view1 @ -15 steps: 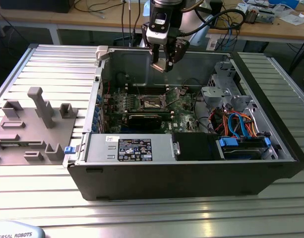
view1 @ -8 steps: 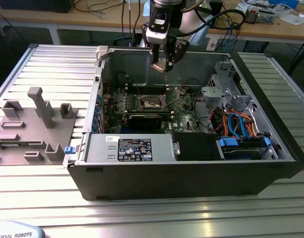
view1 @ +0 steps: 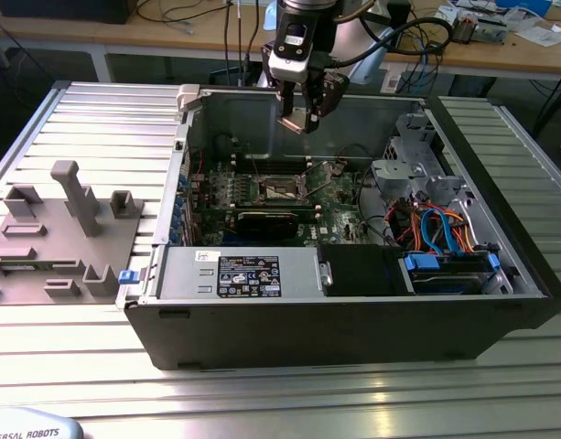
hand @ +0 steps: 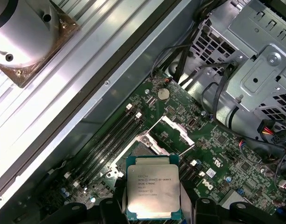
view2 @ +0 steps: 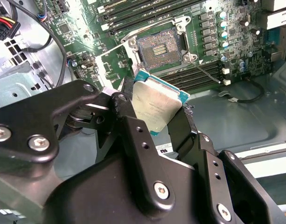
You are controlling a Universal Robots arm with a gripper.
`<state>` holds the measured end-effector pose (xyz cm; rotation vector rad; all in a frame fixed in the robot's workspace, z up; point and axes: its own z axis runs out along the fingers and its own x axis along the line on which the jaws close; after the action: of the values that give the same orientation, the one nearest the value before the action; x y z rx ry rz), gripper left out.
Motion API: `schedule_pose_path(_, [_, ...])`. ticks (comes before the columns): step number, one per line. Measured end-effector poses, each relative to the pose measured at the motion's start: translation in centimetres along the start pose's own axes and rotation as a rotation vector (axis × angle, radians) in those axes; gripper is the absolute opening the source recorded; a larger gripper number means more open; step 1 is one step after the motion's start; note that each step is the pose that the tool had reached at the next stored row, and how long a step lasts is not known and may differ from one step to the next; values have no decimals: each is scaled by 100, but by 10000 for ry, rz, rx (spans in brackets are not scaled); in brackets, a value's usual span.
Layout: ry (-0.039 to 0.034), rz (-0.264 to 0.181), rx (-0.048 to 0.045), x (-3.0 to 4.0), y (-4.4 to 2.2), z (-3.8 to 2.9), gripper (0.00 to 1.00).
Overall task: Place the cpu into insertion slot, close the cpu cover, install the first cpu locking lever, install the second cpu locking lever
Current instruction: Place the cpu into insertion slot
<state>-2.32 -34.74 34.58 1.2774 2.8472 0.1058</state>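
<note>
One hand (view2: 154,107) clamped on cpu (view2: 157,99) edges, hovering above uncovered insertion slot (view2: 159,46).

I see a ribbed aluminium surface (view1: 262,393) carrying an open black metal computer case (view1: 353,325). Inside it are a green motherboard (view1: 339,208), a grey labelled power supply box (view1: 248,274), and blue and orange cables (view1: 437,224) near a silver perforated drive cage (view1: 410,163). A grey plastic fixture block (view1: 65,233) sits just beside the case, on the exterior view's left.
</note>
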Motion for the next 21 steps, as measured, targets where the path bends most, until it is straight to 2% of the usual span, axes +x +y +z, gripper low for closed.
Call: schedule_pose_path(21, [-20,289,-3,0,0,5,54])
